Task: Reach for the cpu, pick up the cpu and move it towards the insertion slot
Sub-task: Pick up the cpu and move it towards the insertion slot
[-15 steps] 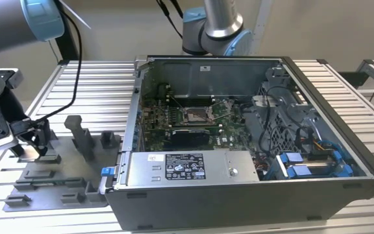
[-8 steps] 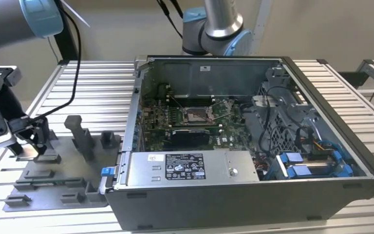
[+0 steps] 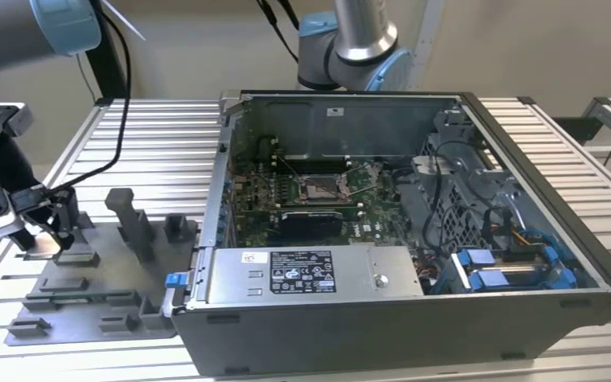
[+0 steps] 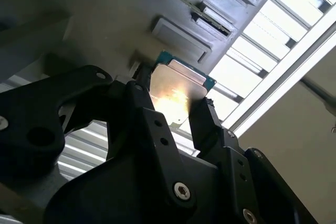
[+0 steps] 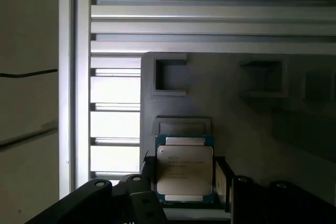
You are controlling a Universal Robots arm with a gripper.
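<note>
Slatted metal desk (image 3: 125,135) carries a grey fixture (image 3: 104,322) at the lower left of the exterior view and an open case (image 3: 412,318) in the middle. My gripper (image 3: 51,239) hangs low over the fixture at the left edge of that view, narrowed onto the cpu (image 5: 185,169). In both wrist views its fingers (image 4: 207,124) press on two opposite edges of the chip, with the pale face showing between them. Whether the cpu has left its seat in the fixture I cannot tell. The slot (image 3: 321,188) lies well apart, inside the case, a silver frame around a dark centre. I judge the step in hand to be the pick-up. To do it well, the pinch should sit centred on the edges, firm but light, with the chip level. Any rise should be straight, so the corners don't catch the fixture's walls or the tall posts (image 3: 125,219) beside me.
</note>
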